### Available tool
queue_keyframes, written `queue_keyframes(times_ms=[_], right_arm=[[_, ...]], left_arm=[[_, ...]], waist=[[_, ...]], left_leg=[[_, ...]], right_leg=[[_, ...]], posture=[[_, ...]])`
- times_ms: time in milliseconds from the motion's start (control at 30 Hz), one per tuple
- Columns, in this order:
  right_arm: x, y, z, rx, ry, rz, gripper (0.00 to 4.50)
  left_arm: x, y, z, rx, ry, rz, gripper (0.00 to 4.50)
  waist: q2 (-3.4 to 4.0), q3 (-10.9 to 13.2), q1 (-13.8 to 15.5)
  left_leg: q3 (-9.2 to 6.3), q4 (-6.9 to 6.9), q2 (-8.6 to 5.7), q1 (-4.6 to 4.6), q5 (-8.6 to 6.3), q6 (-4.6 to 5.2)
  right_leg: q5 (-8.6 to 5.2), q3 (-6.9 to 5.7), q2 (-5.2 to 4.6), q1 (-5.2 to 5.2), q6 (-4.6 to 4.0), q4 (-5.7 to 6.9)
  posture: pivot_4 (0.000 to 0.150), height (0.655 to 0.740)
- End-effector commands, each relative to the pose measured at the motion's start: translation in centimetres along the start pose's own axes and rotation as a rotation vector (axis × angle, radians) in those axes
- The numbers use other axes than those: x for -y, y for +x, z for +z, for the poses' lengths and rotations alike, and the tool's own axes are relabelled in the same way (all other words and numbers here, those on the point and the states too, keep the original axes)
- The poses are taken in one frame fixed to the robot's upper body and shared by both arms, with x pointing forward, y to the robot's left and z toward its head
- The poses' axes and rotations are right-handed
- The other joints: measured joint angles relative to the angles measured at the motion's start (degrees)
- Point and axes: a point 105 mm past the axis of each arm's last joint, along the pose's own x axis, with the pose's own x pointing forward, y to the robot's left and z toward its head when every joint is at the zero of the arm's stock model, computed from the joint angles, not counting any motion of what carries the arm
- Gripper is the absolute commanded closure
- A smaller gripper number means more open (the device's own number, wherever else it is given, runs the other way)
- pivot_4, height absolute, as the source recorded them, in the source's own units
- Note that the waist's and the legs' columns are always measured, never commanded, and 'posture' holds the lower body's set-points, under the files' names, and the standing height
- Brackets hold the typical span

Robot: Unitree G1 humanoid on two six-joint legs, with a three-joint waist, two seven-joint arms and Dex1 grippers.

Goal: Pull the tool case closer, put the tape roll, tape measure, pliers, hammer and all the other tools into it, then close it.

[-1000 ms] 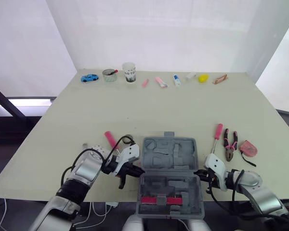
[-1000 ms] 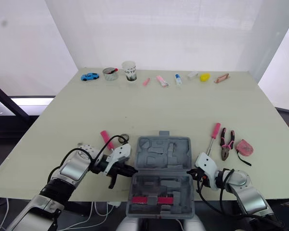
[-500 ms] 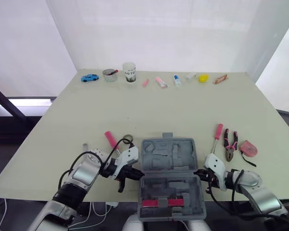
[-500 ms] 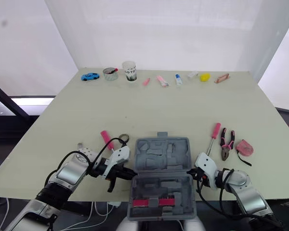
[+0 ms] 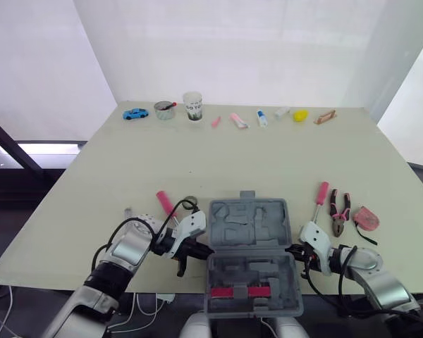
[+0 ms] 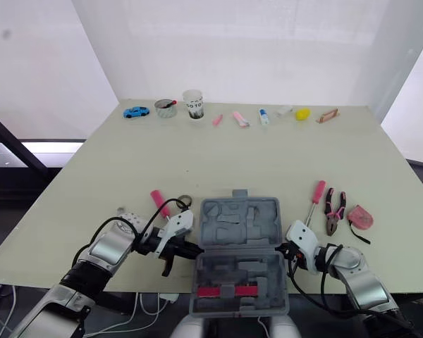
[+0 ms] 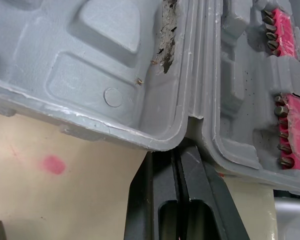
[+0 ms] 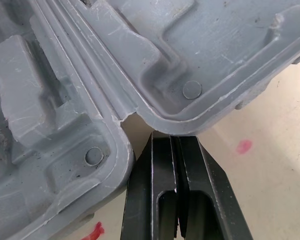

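1. The left tool (image 7: 179, 150) is narrow: its two black fingers are pressed together with no gap. The tips sit in the hinge notch on the left side of the open grey plastic tool case (image 5: 248, 224) and touch its edge.
2. The right tool (image 8: 175, 139) is narrow in the same way, fingers together, with the tips at the hinge notch on the right side of the case.
3. The case lies open and flat between the two tools, at the near edge of the beige worktop (image 5: 233, 162). The lid half is farther away. The near half, which holds red strips of bits (image 5: 234, 292), reaches over that edge.
4. Just left of the lid lie a pink handle (image 5: 163, 204) and a small grey ring (image 5: 190, 201).
5. Right of the case, apart from it, lie side by side a pink-handled screwdriver (image 5: 319, 201), pliers with pink and black grips (image 5: 338, 211) and a pink tape measure (image 5: 365, 218).
6. Along the far edge stands a row of small things, among them a blue toy car (image 5: 135, 113) and a white paper cup (image 5: 192, 105).
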Motion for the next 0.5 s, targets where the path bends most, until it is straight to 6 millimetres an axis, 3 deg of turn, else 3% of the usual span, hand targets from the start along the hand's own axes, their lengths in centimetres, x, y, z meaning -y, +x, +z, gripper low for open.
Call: queue_keyframes(times_ms=[33,500], right_arm=[[-0.13,0.22,1.18,0.042,-0.030,0.006,4.46],[0.32,-0.21,0.70,0.027,-0.021,-0.016,4.46]], left_arm=[[-0.32,0.49,0.09,-0.004,0.014,0.021,4.50],[0.30,0.92,-0.30,-0.016,0.027,-0.012,4.50]], waist=[[0.00,0.00,0.00],[0.01,-0.01,0.07]], left_leg=[[0.00,0.00,0.00,0.00,0.00,0.00],[0.00,0.03,0.00,-0.01,0.00,0.00]], right_leg=[[0.00,0.00,0.00,0.00,0.00,0.00],[0.00,0.01,0.00,0.00,-0.01,0.01]], posture=[[0.150,0.7400],[0.150,0.7400]])
